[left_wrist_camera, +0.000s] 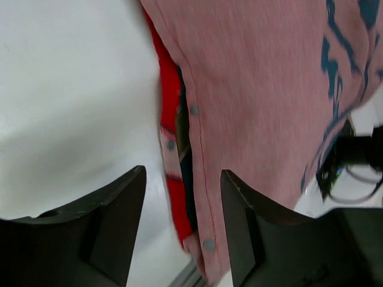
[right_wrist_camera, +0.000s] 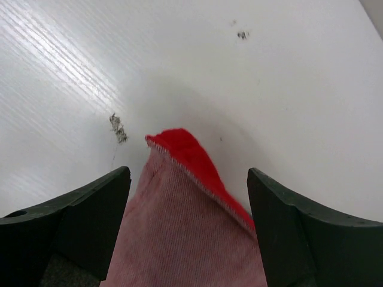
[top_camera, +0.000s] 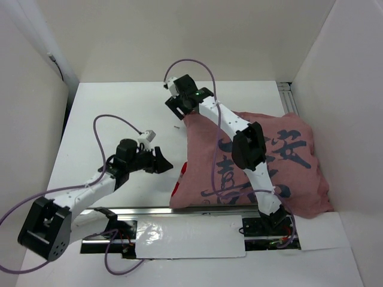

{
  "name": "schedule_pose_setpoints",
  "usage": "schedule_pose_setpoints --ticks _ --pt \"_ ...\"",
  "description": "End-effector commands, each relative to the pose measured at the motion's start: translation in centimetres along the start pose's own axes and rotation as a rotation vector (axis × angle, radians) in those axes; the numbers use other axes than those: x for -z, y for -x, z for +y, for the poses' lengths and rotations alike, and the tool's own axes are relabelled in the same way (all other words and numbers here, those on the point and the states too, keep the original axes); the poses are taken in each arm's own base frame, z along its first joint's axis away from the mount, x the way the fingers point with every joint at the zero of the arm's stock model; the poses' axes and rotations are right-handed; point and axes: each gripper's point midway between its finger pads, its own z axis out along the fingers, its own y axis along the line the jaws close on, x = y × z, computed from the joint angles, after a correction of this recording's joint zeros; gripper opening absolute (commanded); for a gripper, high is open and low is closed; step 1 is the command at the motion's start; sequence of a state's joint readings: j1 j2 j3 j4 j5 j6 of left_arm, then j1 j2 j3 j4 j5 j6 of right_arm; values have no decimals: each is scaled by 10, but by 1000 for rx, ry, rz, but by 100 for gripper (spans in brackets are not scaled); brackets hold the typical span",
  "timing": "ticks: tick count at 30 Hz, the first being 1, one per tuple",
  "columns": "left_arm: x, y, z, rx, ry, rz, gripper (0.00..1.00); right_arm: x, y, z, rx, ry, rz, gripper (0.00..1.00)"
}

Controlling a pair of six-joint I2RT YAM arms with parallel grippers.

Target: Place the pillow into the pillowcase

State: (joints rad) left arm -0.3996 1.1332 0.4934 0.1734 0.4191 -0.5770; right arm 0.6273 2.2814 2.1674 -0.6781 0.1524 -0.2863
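Note:
The pillowcase (top_camera: 299, 173) lies bulging at the right of the table, dull pink face with dark calligraphy up. No pillow shows in any view. My left gripper (top_camera: 164, 162) is open just left of the pillowcase's left edge. In the left wrist view its fingers (left_wrist_camera: 182, 173) straddle the snap-buttoned opening hem (left_wrist_camera: 208, 244) of the pillowcase (left_wrist_camera: 257, 89), with red fabric (left_wrist_camera: 170, 107) beneath. My right gripper (top_camera: 181, 112) is open over the far left corner; in the right wrist view that pink corner with red lining (right_wrist_camera: 185, 227) lies between the open fingers (right_wrist_camera: 188, 173).
An aluminium rail (top_camera: 179, 212) and a glossy white sheet (top_camera: 179, 236) run along the near edge. White walls close in the left, back and right (top_camera: 347, 119); the pillowcase lies against the right wall. Purple cables loop above both arms.

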Motion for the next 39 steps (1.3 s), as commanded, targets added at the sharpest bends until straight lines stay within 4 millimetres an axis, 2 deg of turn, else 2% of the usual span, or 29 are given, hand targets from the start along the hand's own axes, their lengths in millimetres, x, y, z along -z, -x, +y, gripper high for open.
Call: schedule_pose_setpoints --ticks 1,2,3,4,9,12,13,14,15,17,18,19,20,22,23,24,25,26,27,28,30,31,32,33,35,36,37,38,39 --pt "18 -42 -19 -93 -153 78 65 -3 26 -4 180 57 -71 85" --pt "23 -49 -21 -94 -168 85 74 -8 24 -10 188 51 -65 85" --pt "33 -54 -35 -115 -224 78 82 -14 19 -8 203 55 -53 85" --pt "39 -69 -33 -96 -236 102 98 -24 7 -1 241 87 -21 84" --pt "65 -108 -48 -66 -305 147 100 -31 -26 5 254 141 88 79" --pt "70 -119 -48 -59 -332 148 100 -39 -46 6 251 127 139 71" --pt "70 -121 -51 -58 -353 151 100 -40 -44 3 231 104 134 68" --pt "69 -122 -51 -60 -355 148 100 -43 -41 -6 215 44 128 61" --pt "66 -128 -45 -45 -341 170 100 -49 -42 -10 194 6 127 38" --pt "61 -130 -46 -50 -343 185 100 -49 -30 -24 135 -87 95 17" --pt "55 -138 -37 -32 -307 225 100 -48 -15 -31 112 -122 46 8" --pt "53 -137 -36 -35 -293 240 100 -48 -9 -26 106 -132 25 0" --pt "50 -134 -40 -51 -293 244 100 -38 7 -35 81 -165 -16 0" --pt "43 -134 -39 -63 -285 254 100 -22 40 -27 68 -185 -116 0" --pt "38 -142 -36 -65 -267 283 100 -7 55 -29 61 -203 -160 0" --pt "33 -137 -41 -76 -280 264 100 3 73 -30 38 -223 -221 0" --pt "29 -133 -43 -85 -278 257 100 9 80 -27 38 -222 -245 0" --pt "23 -134 -39 -82 -249 264 100 22 94 -24 8 -229 -288 0" --pt "17 -127 -41 -94 -237 244 100 31 112 -24 -49 -242 -363 0" --pt "16 -125 -42 -98 -242 236 100 31 113 -24 -49 -242 -364 0" --pt "10 -119 -36 -99 -201 212 100 39 129 -21 -117 -214 -435 0" --pt "8 -117 -33 -103 -174 212 100 48 146 -30 -152 -210 -502 0" --pt "5 -111 -28 -104 -137 194 100 53 156 -28 -187 -183 -543 0" --pt "3 -104 -29 -117 -124 178 99 41 156 -27 -192 -157 -550 0" --pt "2 -105 -24 -123 -99 189 99 37 172 -17 -199 -65 -625 0" --pt "2 -105 -18 -121 -68 183 99 27 173 -12 -219 -44 -640 0" --pt "1 -98 -21 -127 -68 163 99 28 184 -14 -237 -50 -700 0" --pt "2 -97 -20 -128 -59 155 99 23 186 -17 -262 -71 -722 0" --pt "2 -97 -12 -112 -14 154 99 9 184 -17 -308 -83 -734 0"
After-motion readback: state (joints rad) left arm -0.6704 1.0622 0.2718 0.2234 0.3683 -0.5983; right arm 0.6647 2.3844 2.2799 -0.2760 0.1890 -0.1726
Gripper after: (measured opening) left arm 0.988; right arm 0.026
